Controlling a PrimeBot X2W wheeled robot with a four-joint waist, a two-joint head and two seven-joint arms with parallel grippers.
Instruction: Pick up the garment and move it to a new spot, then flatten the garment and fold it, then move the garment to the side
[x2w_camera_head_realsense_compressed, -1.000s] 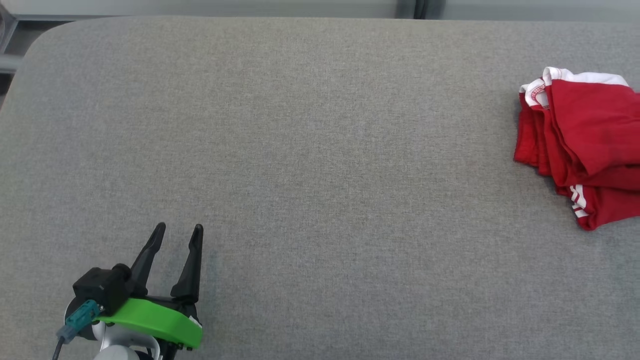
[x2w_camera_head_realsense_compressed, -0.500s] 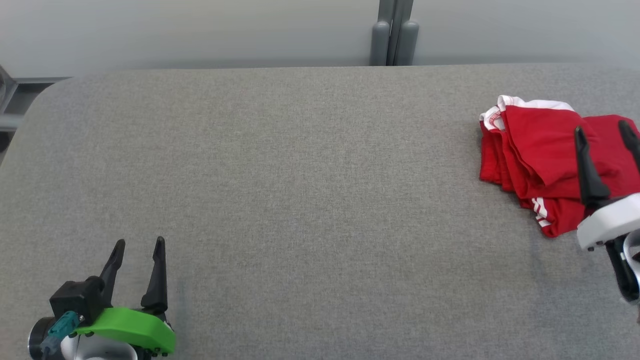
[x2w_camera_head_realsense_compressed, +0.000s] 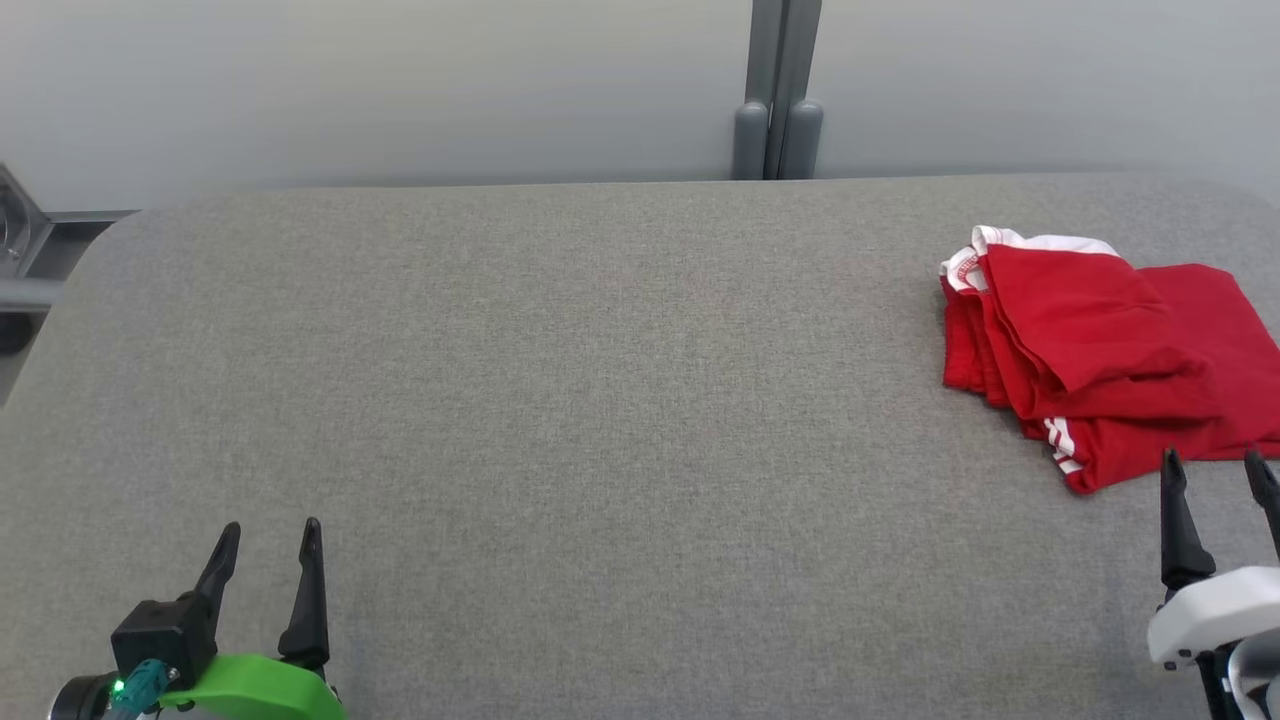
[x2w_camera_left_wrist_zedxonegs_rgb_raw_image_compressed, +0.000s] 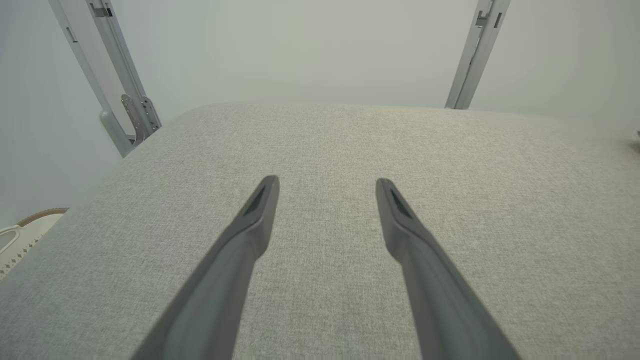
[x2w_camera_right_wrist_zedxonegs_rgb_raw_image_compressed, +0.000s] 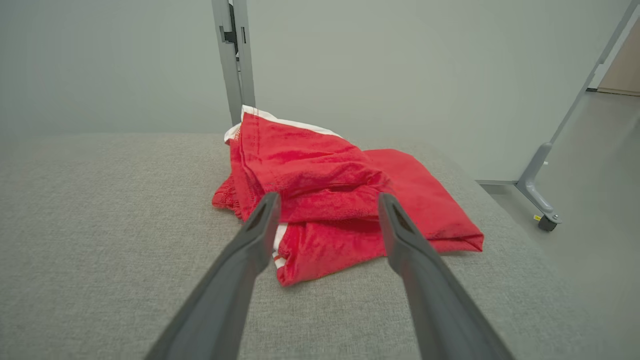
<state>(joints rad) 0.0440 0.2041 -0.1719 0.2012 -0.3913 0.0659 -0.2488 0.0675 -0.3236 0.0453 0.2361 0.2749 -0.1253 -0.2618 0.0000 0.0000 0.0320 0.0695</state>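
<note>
**Fig.** Red garment (x2w_camera_head_realsense_compressed: 1100, 350) lies in a layered heap at the right end of the grey bench (x2w_camera_head_realsense_compressed: 600, 400). Its white band (x2w_camera_head_realsense_compressed: 1045, 243) is at the far edge, and one corner points toward the robot. Right tool (x2w_camera_head_realsense_compressed: 1214, 456) stands near that front edge, released and empty. In the right wrist view its fingers frame the cloth and appear not to touch it. Left tool (x2w_camera_head_realsense_compressed: 272, 525), likewise released and empty, hangs well apart over bare bench at the lower left.

The scene fits two stages: a bundle waiting to be lifted to a new spot, or a folded bundle set at the side with the tools standing clear. The layers overlap only roughly and their edges are not aligned, so the pictures do not settle which.

Good practice is the same for both. Keep each tool wide and off the cloth's edges so that no fold is snagged or dragged. Read the top layer and the free corner from the right wrist view, where the folds show most plainly.
</note>
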